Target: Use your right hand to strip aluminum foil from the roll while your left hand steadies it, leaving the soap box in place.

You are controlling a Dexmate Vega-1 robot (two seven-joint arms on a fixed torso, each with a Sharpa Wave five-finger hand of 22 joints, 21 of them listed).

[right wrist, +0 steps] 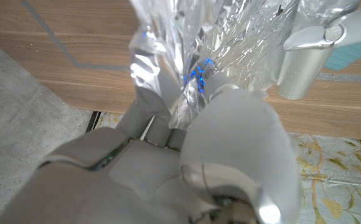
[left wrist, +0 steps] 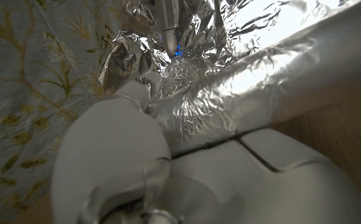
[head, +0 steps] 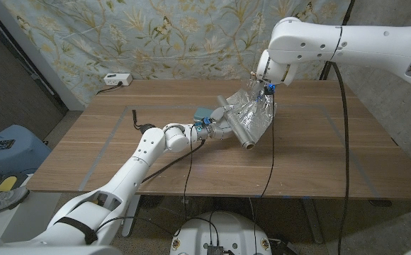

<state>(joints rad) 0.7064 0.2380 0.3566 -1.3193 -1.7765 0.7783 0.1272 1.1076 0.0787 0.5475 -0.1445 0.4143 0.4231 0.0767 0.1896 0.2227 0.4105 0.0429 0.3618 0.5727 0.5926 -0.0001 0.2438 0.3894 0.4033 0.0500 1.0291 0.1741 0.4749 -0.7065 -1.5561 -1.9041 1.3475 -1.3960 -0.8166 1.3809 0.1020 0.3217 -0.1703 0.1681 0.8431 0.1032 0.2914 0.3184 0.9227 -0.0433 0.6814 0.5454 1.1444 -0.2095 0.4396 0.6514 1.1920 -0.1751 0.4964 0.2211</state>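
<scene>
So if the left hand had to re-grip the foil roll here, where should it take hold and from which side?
Probably at the roll's end nearest the soap box, from the robot's left, where the left hand holds it now. The roll is held slanted above the table, and the sheet lifted by the right hand covers its farther side.

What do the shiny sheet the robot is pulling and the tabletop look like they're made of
The foil sheet looks like thin aluminum foil: mirror-bright and heavily crinkled, catching light in sharp creases where the right robot hand pinches it. The roll under the left robot hand has the same wrinkled metallic wrap. The table looks like wood or wood-look laminate: brown, matte, with a streaked grain; which one is unclear.
</scene>
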